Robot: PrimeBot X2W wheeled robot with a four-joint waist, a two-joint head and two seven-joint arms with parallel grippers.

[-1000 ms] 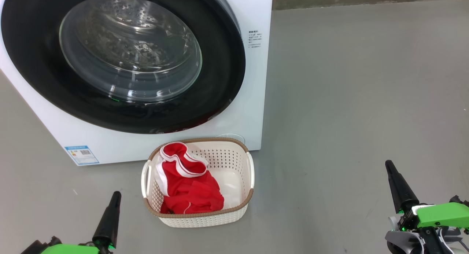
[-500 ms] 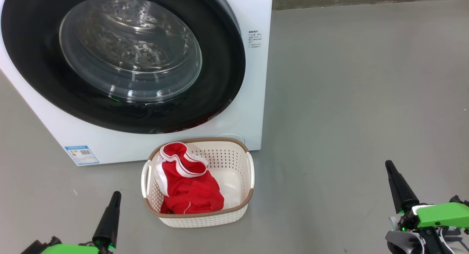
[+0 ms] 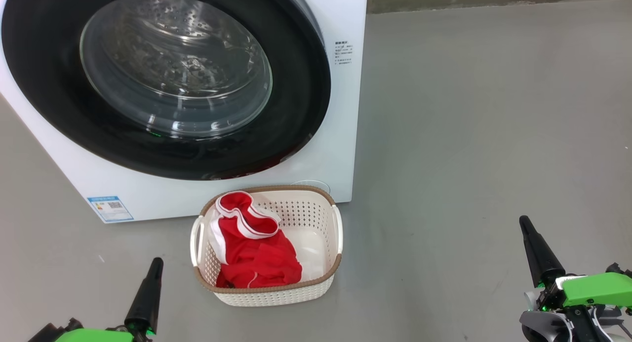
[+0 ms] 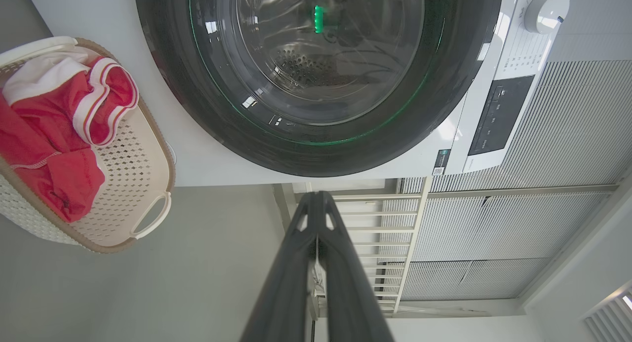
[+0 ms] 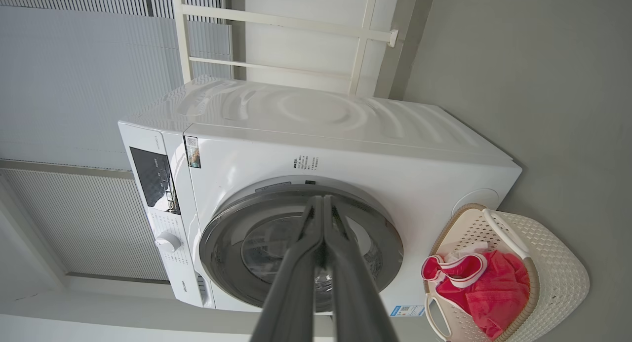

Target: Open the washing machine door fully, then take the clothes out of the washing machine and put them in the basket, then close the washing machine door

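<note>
1. Two tools sit low in my head view. The left tool point(image 3: 156, 264) is at the lower left of the frame, its two dark fingers pressed together into a single spike with nothing between them, above grey floor point(image 3: 469, 134).
2. The washing machine point(image 3: 340, 149) takes up the upper left of the frame. The washing machine door point(image 3: 170, 70) lies shut against its front, a wide black rim around clear glass, and I can see the perforated steel drum through it.
3. A small blue label point(image 3: 110, 208) sits near the lower left corner of the machine's front.
4. The basket point(image 3: 276, 296) stands on the floor at the bottom centre, just in front of the machine's lower right corner. It is between my two tools and apart from both.
5. The clothes point(image 3: 256, 258) lie inside the basket, heaped in its left half, with a white trim band curling up near the far left rim.
6. The right tool point(image 3: 525, 223) is at the lower right of the frame, well apart from the basket. Its fingers are closed tight on nothing and point up the frame.
</note>
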